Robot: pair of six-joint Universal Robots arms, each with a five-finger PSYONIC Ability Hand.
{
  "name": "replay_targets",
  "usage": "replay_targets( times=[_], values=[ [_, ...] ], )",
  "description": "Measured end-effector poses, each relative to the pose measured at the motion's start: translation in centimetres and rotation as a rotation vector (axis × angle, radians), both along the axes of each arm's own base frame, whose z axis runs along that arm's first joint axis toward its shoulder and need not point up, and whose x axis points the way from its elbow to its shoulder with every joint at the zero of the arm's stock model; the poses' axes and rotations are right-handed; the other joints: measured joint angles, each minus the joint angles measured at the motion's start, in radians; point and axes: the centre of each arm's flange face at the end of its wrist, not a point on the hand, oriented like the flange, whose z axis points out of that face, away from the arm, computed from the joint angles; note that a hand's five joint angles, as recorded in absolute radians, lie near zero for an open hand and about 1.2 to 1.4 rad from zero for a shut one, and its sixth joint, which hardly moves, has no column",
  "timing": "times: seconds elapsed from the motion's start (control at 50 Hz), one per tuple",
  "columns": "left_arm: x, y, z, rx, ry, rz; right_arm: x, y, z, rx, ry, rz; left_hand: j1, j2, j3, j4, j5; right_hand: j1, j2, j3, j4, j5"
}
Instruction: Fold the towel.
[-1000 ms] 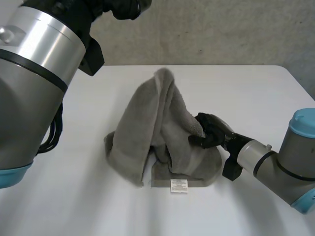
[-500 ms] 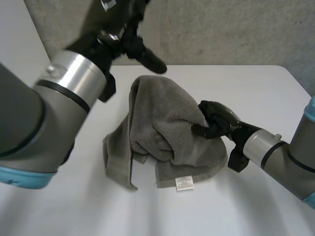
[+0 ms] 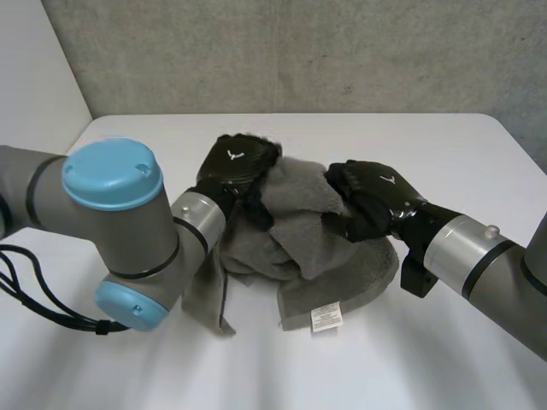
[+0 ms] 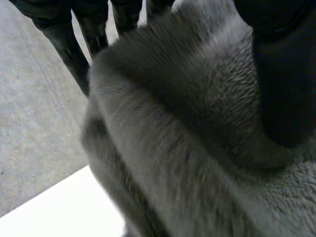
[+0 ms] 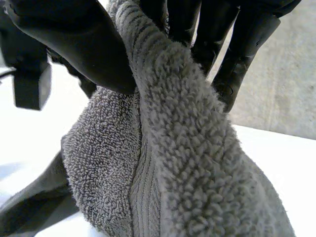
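White surface (image 3: 479,154), grey wall (image 3: 342,51) behind. Grey towel (image 3: 299,231) bunched. Left hand (image 3: 235,166) is open at its left side and right hand (image 3: 372,196) pinches a raised fold between thumb and fingers (image 5: 247,34), probably to lift and spread it.

The left hand (image 3: 237,165) is open at the left side of the bunched grey towel (image 3: 295,243), and the right hand clutches its right side.

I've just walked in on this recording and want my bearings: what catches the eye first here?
A grey towel lies bunched in the middle of the white table, a small white label on its near edge. Both black hands are at it: the left hand open at its far left side, the right hand at its right side, pinching a fold of it.
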Motion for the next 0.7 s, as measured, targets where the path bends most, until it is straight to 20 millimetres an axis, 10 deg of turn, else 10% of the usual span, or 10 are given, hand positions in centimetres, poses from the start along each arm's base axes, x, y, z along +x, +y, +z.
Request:
replay_targets(
  times=[0.1, 0.7],
  values=[
    [-0.2, -0.3, -1.2, 0.016, -0.022, -0.002, 0.3, 0.9, 0.9, -0.049, 0.005, 0.022, 0.687, 0.685, 0.686, 0.678, 0.688, 0.000, 0.000, 0.000, 0.000, 0.000],
    [0.4, 1.0, -4.0, 0.100, -0.064, -0.053, -2.7, 2.1, 11.0, -0.397, -0.073, -0.099, 0.701, 0.720, 0.729, 0.702, 0.743, 0.040, 0.006, 0.000, 0.000, 0.000]
  ],
)
